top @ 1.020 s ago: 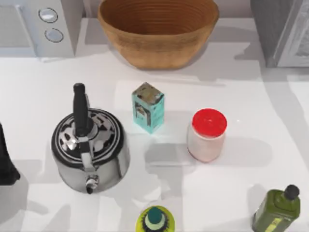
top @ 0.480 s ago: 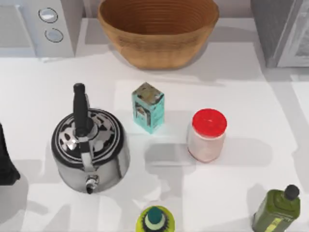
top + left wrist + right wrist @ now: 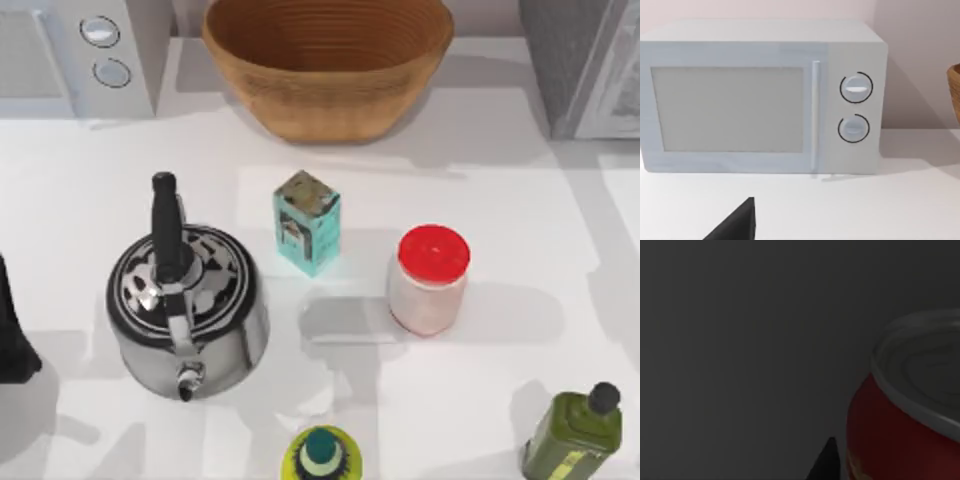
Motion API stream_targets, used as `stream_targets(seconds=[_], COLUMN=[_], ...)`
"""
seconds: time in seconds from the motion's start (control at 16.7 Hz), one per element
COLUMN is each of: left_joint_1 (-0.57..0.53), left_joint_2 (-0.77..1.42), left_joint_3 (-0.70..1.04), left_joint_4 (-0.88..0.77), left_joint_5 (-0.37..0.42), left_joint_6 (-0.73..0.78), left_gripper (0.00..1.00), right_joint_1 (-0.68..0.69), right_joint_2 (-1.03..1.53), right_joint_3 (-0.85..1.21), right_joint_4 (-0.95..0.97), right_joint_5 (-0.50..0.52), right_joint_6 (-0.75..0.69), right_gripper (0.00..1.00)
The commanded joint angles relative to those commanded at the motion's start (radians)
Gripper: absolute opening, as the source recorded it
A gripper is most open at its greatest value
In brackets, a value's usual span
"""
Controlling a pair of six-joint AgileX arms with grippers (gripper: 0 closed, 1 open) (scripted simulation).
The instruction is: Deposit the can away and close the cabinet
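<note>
Can (image 3: 905, 430) stood upright just beside right hand, against dark cabinet wall (image 3: 740, 340); hand's grip state: cannot tell.

can (image 3: 900, 440): glossy red wall, silvery metal top | kettle (image 3: 188, 318): polished metal | basket (image 3: 328, 100): woven, matt | my table (image 3: 90, 190): smooth white | jar (image 3: 428, 282): shiny red lid
</note>
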Motion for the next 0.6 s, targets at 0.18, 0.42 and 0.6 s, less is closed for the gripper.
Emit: stream_targets(seconds=[0.18,0.42,0.6], left_joint_1=[0.000,0.000,0.000], left_joint_2=[0.000,0.000,0.000], left_joint_3=[0.000,0.000,0.000], left_joint_4=[0.000,0.000,0.000], left_joint_5=[0.000,0.000,0.000], left_joint_6=[0.000,0.000,0.000], left_gripper=[1.00,1.00,1.00], right_joint_1=[-0.001,-0.001,-0.001], right_joint_2=[0.012,0.012,0.012], right_joint_3=[0.017,0.017,0.017], right_joint_4=[-0.004,-0.004,-0.004], right_joint_5=[-0.003,-0.003,-0.003], right_joint_6=[-0.002,-0.002,-0.002], right_gripper=[0.00,0.08,0.30])
